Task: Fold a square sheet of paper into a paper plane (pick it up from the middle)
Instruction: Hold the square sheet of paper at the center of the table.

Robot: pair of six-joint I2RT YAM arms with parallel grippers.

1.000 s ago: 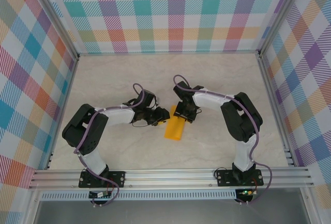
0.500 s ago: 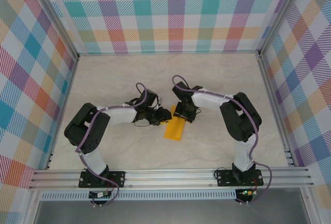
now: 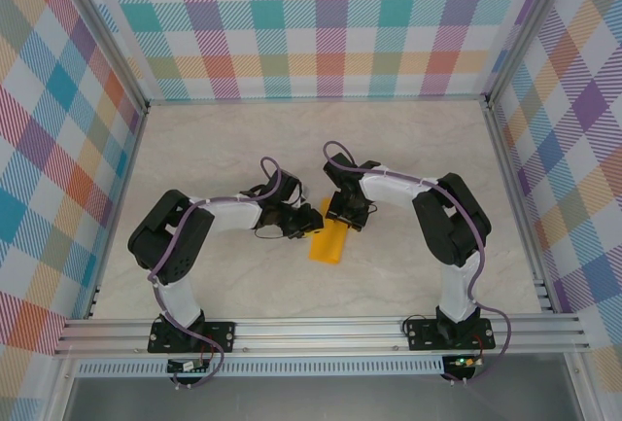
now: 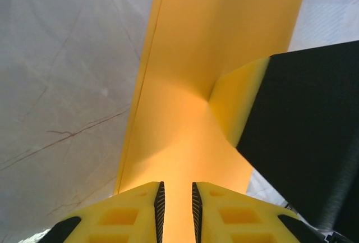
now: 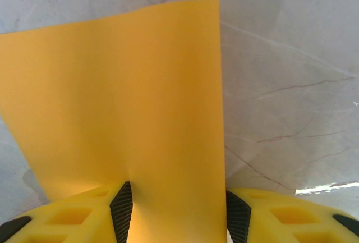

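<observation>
Cannot see the upper end of the square sheet of paper [image 3: 328, 244], tucked beneath both wrists at the middle of the table [image 3: 408, 149]. Cannot tell whether the left gripper [image 4: 176, 205] pinches it: pads nearly together, paper running into the slit. Not clamped across a raised fold by the right gripper [image 5: 178, 216], pads apart. Counting: one sheet, two grippers.

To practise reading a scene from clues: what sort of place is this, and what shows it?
Probably a robotics test cell: a left arm and right arm bolted to an aluminium rail, a marble-look table walled by plaid panels, and a yellow sheet of paper between the arms.
</observation>
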